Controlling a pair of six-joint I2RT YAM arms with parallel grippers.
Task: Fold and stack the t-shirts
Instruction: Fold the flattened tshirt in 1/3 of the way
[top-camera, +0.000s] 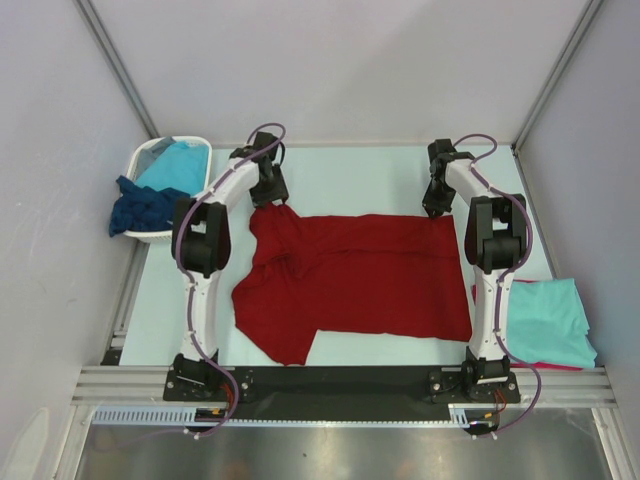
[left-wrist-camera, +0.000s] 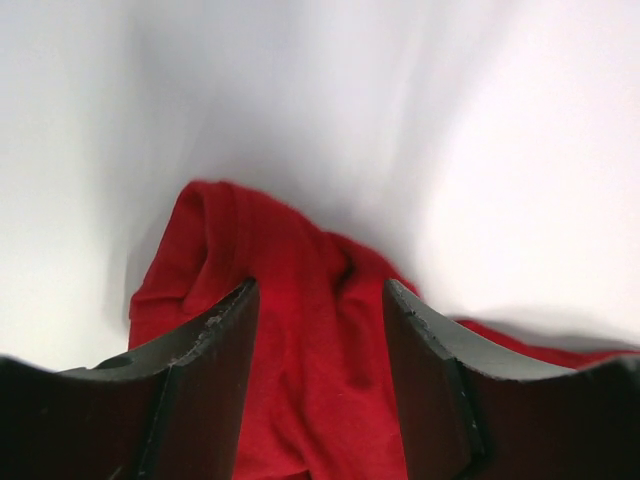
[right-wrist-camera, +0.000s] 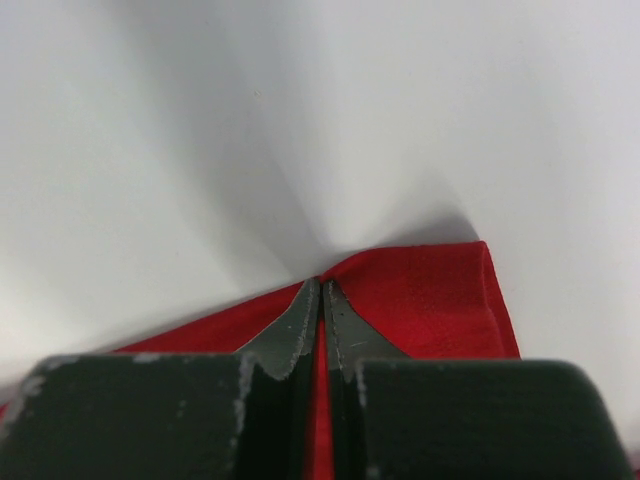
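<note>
Seeing a dark red shirt (top-camera: 360, 285) (left-wrist-camera: 300, 340) (right-wrist-camera: 430, 300) spread wide over the middle of a pale table (top-camera: 340, 170). Mostly flat, but creased and doubled over at the left end, with a flap jutting toward the near edge. Pinched tight at the far right corner by the right gripper (top-camera: 437, 208) (right-wrist-camera: 322, 287), fingers closed on the hem. Straddled at the far left corner by the left gripper (top-camera: 272, 200) (left-wrist-camera: 320, 295), jaws apart, bunched cloth between them, not clamped.

Further out, at the table's far left corner, finding a white basket (top-camera: 150, 158) with a turquoise shirt (top-camera: 182, 162) inside and a navy shirt (top-camera: 145, 207) draped over its rim. At the near right edge, noting a folded turquoise shirt (top-camera: 545, 320) atop a thin strip of red cloth (top-camera: 548, 366). All around, plain white walls (top-camera: 340, 60) and metal frame posts.
</note>
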